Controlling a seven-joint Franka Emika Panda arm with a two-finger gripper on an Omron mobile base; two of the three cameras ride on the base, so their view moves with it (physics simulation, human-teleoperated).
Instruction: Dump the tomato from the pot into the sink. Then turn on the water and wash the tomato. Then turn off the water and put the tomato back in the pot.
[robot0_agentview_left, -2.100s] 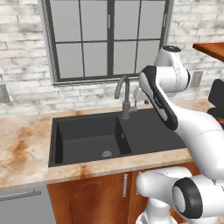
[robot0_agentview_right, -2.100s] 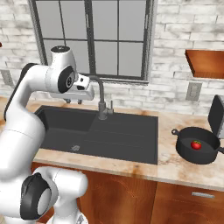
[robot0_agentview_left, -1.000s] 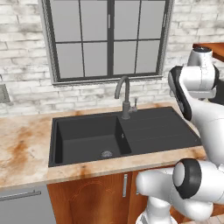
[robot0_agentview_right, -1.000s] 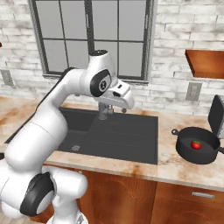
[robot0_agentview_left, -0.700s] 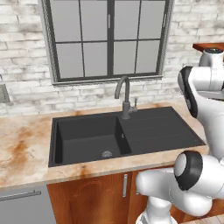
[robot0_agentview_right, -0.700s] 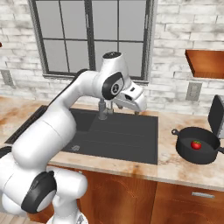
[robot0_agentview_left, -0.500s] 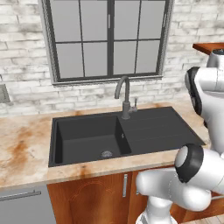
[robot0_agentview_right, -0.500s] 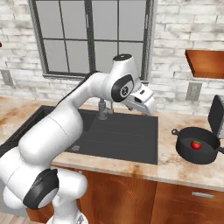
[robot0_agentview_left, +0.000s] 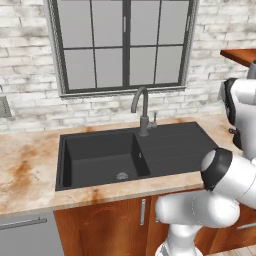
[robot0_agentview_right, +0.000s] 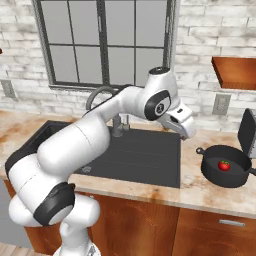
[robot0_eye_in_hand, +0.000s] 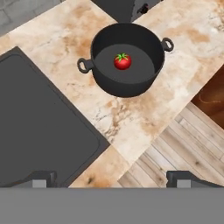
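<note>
- One tomato (robot0_eye_in_hand: 122, 61) lay on the floor of the pot (robot0_eye_in_hand: 127, 81) in the upper middle of my hand view, its green stem top facing up.
- My gripper (robot0_eye_in_hand: 111, 179) stood wide, holding nothing; its two fingertips (robot0_eye_in_hand: 40, 178) rose at the bottom corners, well apart from the pot.
- In the right base view the pot sat on the marbled counter (robot0_agentview_right: 207, 192) at right, beside the black sink (robot0_agentview_right: 135, 159).
- My gripper (robot0_agentview_right: 186, 131) hung near the sink's right edge.
</note>
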